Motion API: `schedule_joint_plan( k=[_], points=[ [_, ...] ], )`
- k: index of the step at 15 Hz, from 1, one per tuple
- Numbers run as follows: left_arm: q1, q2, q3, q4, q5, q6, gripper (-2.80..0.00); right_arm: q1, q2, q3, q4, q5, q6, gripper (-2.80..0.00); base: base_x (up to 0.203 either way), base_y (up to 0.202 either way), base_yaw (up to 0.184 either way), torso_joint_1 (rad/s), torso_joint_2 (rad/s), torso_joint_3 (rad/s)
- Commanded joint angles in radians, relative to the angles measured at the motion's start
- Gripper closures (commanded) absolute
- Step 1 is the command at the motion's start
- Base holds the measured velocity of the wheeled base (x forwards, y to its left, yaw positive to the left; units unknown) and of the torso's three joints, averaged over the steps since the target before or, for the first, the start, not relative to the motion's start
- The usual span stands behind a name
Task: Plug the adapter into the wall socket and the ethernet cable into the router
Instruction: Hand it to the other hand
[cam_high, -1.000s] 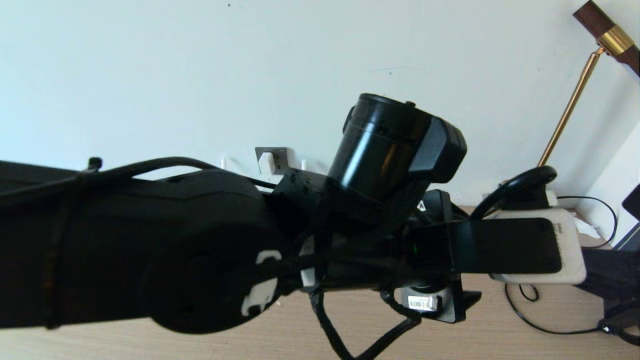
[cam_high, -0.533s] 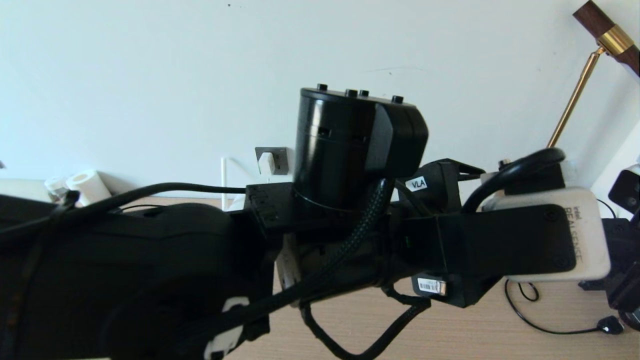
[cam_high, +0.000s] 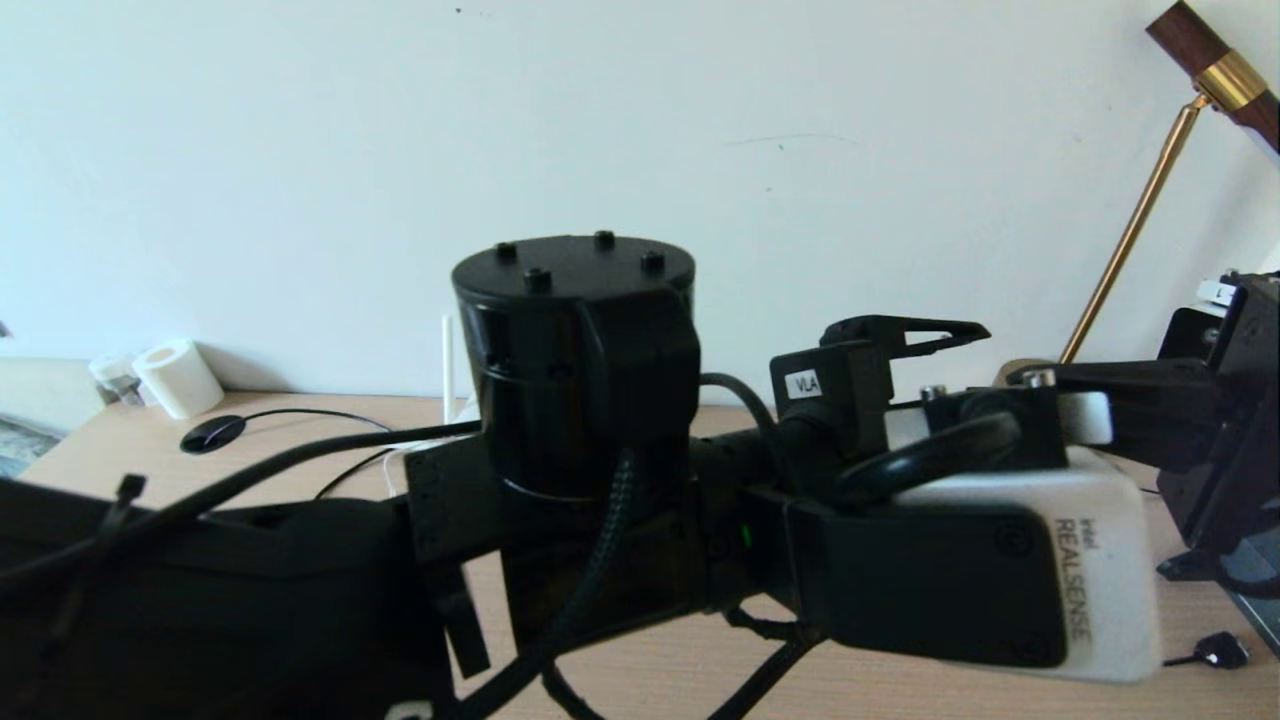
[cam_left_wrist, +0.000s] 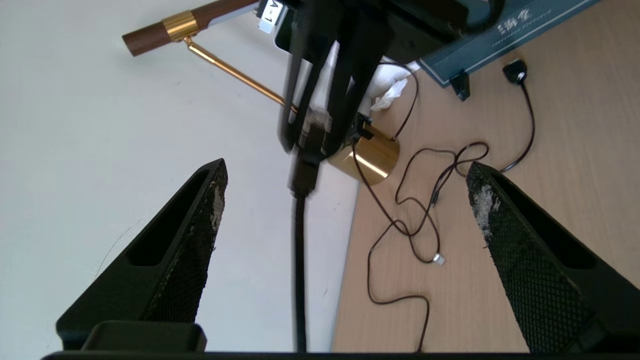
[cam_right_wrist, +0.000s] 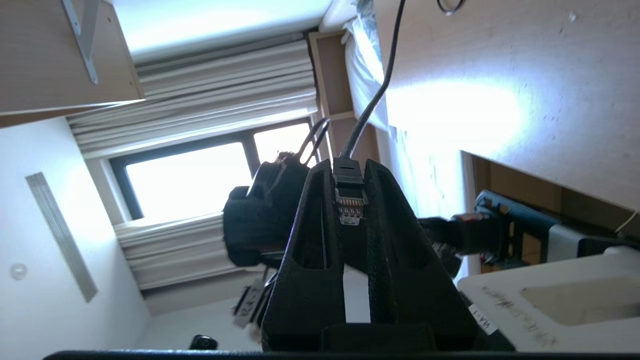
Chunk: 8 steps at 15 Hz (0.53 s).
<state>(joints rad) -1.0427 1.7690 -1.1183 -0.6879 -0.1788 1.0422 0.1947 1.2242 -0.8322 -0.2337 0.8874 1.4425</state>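
Observation:
My left arm fills the head view and hides the wall socket and the adapter. Of the router only one thin white antenna shows behind the arm. The left gripper is open with nothing between its fingers, and it points along the wall and desk. Ahead of it my right gripper hangs shut on the ethernet cable. In the right wrist view the right gripper pinches the black boot, and the clear plug tip sits between the fingers, pointing back at the wrist.
A brass lamp base stands by the wall, its gold stem rising at the right. A thin dark cable with a silver plug loops over the wooden desk. A blue box, a white roll.
My left arm has swung and rolled across the head view, its wrist camera sinking to the lower right. It now covers the wall socket with the white adapter in it, which showed before.

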Motion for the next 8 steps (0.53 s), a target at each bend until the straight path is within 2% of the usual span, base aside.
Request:
schedule_joint_plan(
  k=[1, 4, 6, 8],
  points=[
    [0.026, 0.002, 0.044, -0.058, -0.015, 0.011, -2.80, 0.000, 0.029, -0.020, 0.008, 0.017, 0.025, 0.00, 0.000, 0.000, 0.000, 0.000, 0.00, 0.000],
    [0.040, 0.016, 0.042, -0.101, -0.022, 0.030, -2.80, 0.000, 0.031, -0.036, 0.092, 0.069, 0.024, 0.00, 0.000, 0.000, 0.000, 0.000, 0.00, 0.000],
    [0.056, 0.024, 0.032, -0.136, -0.029, 0.059, -2.80, 0.000, 0.031, -0.037, 0.097, 0.074, 0.024, 0.00, 0.000, 0.000, 0.000, 0.000, 0.00, 0.000],
    [0.057, 0.025, 0.034, -0.138, -0.044, 0.062, -2.80, 0.000, 0.034, -0.036, 0.097, 0.085, 0.023, 0.00, 0.000, 0.000, 0.000, 0.000, 0.00, 0.000]
  ],
)
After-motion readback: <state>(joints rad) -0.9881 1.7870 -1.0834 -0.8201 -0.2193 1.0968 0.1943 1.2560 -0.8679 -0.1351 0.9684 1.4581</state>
